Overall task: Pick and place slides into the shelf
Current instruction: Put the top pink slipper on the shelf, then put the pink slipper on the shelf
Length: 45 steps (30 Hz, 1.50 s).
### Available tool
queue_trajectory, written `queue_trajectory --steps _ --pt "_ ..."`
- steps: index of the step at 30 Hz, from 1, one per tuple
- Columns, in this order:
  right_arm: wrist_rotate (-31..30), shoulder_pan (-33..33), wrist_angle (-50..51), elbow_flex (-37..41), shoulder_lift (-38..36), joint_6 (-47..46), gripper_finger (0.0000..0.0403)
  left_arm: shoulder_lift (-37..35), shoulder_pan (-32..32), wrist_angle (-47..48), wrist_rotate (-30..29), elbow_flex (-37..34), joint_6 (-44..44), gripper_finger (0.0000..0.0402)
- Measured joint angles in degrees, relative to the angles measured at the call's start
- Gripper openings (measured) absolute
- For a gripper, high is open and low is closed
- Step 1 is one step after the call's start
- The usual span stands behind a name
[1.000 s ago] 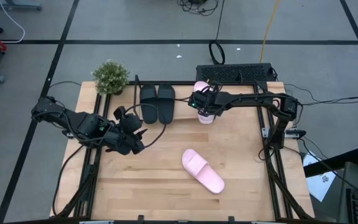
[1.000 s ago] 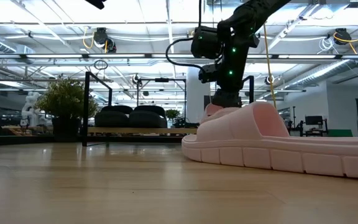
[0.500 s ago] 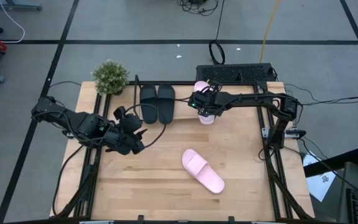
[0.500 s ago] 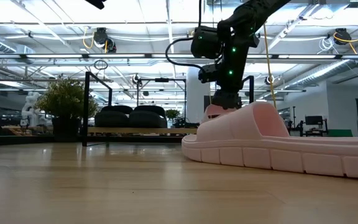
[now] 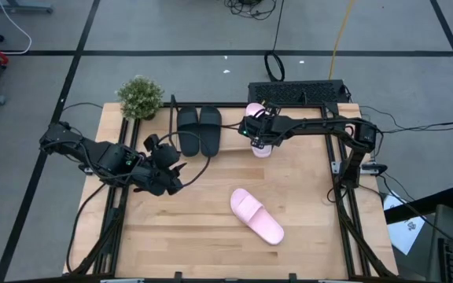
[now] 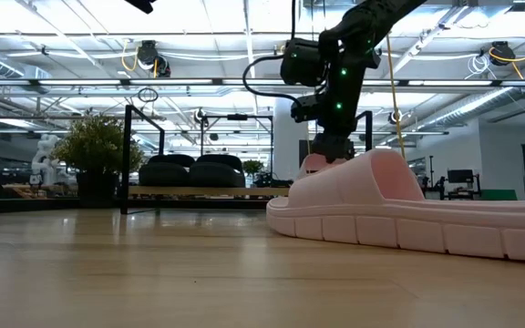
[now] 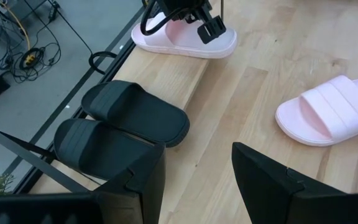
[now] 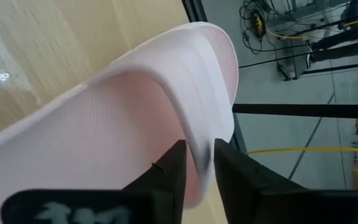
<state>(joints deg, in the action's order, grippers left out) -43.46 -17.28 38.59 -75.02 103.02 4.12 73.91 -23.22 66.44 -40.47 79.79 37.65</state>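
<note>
Two black slides (image 5: 199, 130) (image 7: 122, 124) stand side by side, soles down, on the shelf (image 7: 180, 84) at the table's far edge. One pink slide (image 5: 255, 138) (image 7: 182, 41) lies on the shelf board to their right, with my right gripper (image 5: 256, 128) opening on it from above. The other pink slide (image 5: 256, 216) (image 6: 399, 214) lies sole-down on the table's middle, toward the near edge. My left gripper (image 5: 169, 174) (image 7: 197, 180) waits open over the table, left of centre, touching nothing. My right gripper is letting go of the edge of the pink slide's wide strap (image 8: 199, 146), its two fingers (image 8: 169, 171) parting, one inside the strap's arch and one outside. It comes from above, pointing down. In the left wrist view the slide sits sole-down on the shelf board.
A small potted plant (image 5: 140, 97) stands at the table's far left corner, beside the shelf's left end. A black flat device (image 5: 297, 92) and cables lie beyond the far edge. Bare wood (image 5: 211, 236) stretches along the near half of the table.
</note>
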Motion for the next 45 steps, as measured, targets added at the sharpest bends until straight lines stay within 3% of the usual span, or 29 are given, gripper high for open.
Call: queue_trajectory --steps 16,32,35,42,45 --pt "0.0 1.6 1.0 0.0 0.0 -0.4 0.0167 0.0 0.0 0.0 0.2 0.0 -1.5 0.0182" --pt "0.4 10.8 4.3 0.0 -7.9 -0.4 0.0172 0.0 0.0 0.0 0.5 0.0 -1.4 0.0182" --pt "6.8 13.9 4.1 0.0 -10.9 -0.4 0.0172 0.0 0.0 0.0 1.2 0.0 -1.4 0.0182" --pt "40.2 22.3 1.5 0.0 -16.2 4.2 0.0171 0.0 0.0 0.0 1.2 0.0 -1.4 0.0182" --pt "43.6 26.7 1.7 0.0 -16.4 4.6 0.0171 0.0 0.0 0.0 1.2 0.0 -1.4 0.0182"
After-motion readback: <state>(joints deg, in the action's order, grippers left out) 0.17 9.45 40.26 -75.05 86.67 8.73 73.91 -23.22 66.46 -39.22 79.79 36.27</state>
